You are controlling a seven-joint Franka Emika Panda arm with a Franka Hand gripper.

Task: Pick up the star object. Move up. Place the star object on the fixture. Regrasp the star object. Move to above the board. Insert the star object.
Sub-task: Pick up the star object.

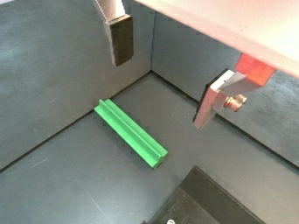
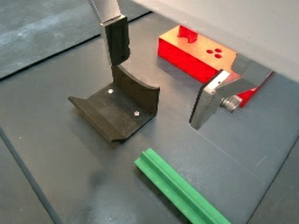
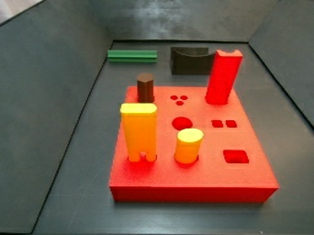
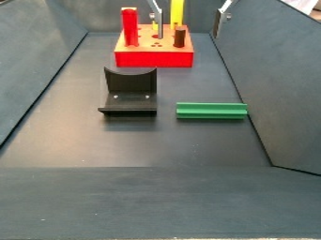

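The star object (image 4: 211,111), a long green bar, lies flat on the dark floor to the right of the fixture (image 4: 128,91). It also shows in both wrist views (image 1: 131,131) (image 2: 181,187) and in a side view (image 3: 130,55). The gripper (image 1: 166,72) is open and empty, well above the floor, with the bar below and apart from it. In a wrist view the gripper (image 2: 163,72) hangs over the floor between the fixture (image 2: 117,109) and the red board (image 2: 197,54). Only its fingertips (image 4: 226,7) show at the upper edge of a side view.
The red board (image 3: 233,179) carries a tall red peg (image 3: 223,77), a yellow-orange peg (image 3: 139,131), a yellow cylinder (image 3: 188,145) and a brown cylinder (image 3: 146,88). Dark walls (image 4: 257,66) enclose the floor on all sides.
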